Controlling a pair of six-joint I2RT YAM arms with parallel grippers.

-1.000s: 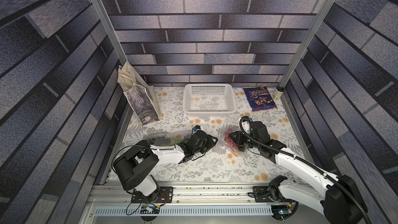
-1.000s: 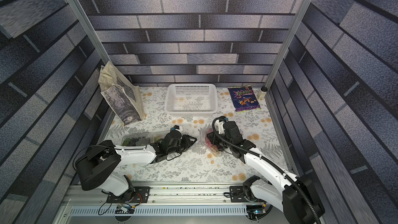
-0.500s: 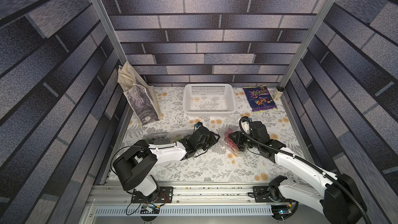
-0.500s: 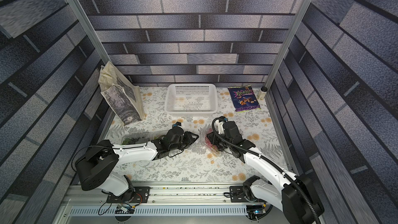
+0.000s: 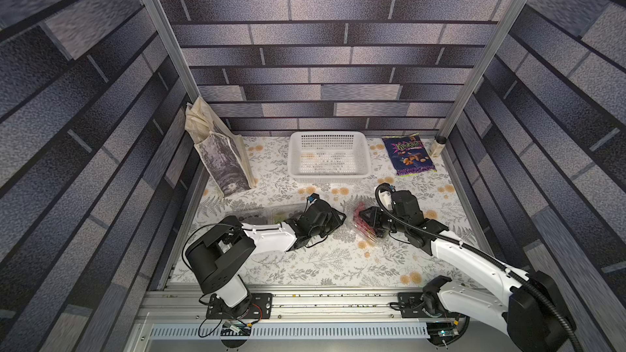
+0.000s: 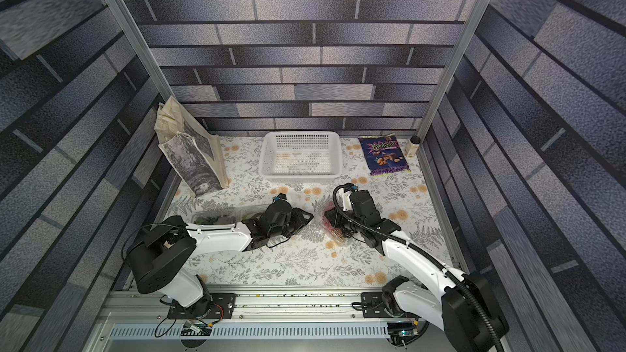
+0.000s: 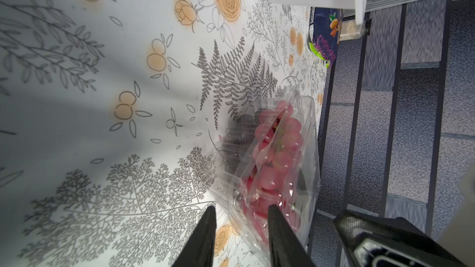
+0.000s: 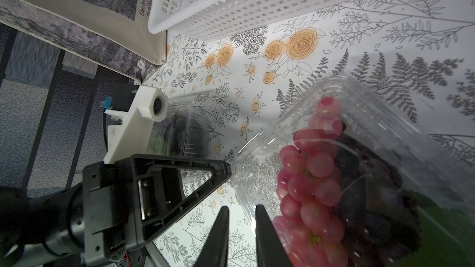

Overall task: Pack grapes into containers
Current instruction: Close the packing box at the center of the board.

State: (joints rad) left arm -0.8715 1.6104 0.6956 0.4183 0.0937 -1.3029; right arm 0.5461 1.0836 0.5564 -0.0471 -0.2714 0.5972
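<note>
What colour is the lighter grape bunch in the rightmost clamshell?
The grapes are pinkish red; right wrist view best.

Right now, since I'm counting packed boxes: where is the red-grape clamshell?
In both top views the red-grape clamshell sits mid-table between the left claw and right claw, nearer the right, in front of the white basket.

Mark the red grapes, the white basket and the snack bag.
red grapes (image 8: 316, 173): right wrist view, middle of the bunch.
white basket (image 5: 328, 178): in a top view, front wall.
snack bag (image 5: 408, 155): in a top view, middle of the printed face.
</note>
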